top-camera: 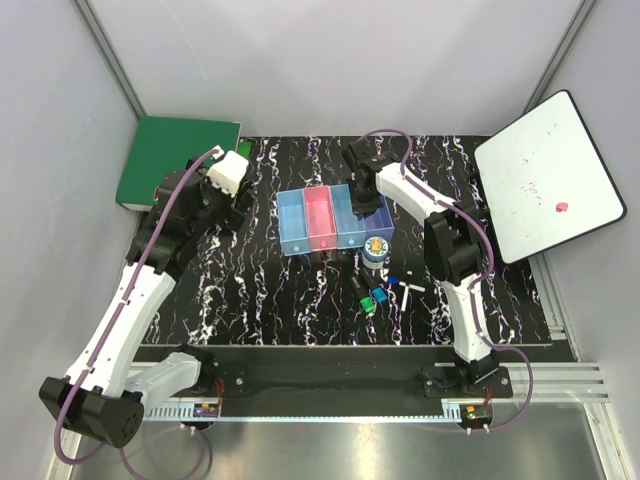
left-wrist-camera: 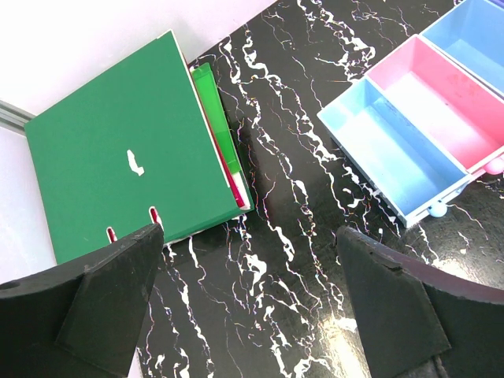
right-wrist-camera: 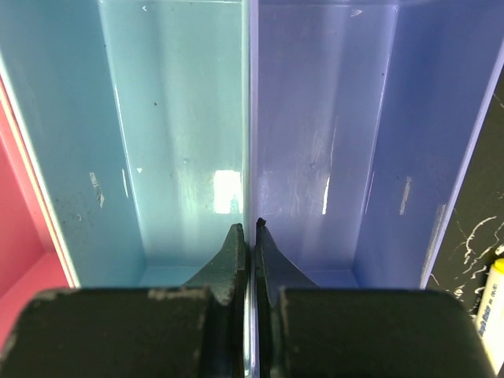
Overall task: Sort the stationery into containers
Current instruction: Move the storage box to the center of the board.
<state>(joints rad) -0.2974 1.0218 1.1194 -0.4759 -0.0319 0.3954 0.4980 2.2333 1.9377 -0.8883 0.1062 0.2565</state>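
The four joined containers (top-camera: 335,220) stand mid-table: light blue, pink, light blue, purple-blue, all looking empty. My right gripper (top-camera: 366,196) is shut on the thin wall between the third light blue bin (right-wrist-camera: 173,134) and the purple-blue bin (right-wrist-camera: 339,134); its tips (right-wrist-camera: 250,228) pinch that wall. The tape roll (top-camera: 375,252) lies just in front of the purple-blue bin. Short markers (top-camera: 364,291) with green and blue caps and a thin white pen (top-camera: 411,287) lie nearer me. My left gripper (left-wrist-camera: 248,236) is open and empty over the mat, left of the bins (left-wrist-camera: 394,150).
The green ring binder (top-camera: 175,160) lies at the back left corner and fills the left wrist view's upper left (left-wrist-camera: 118,150). The white board with black rim (top-camera: 548,170) leans at the right. A pale pen-like item (right-wrist-camera: 492,303) shows beside the purple-blue bin.
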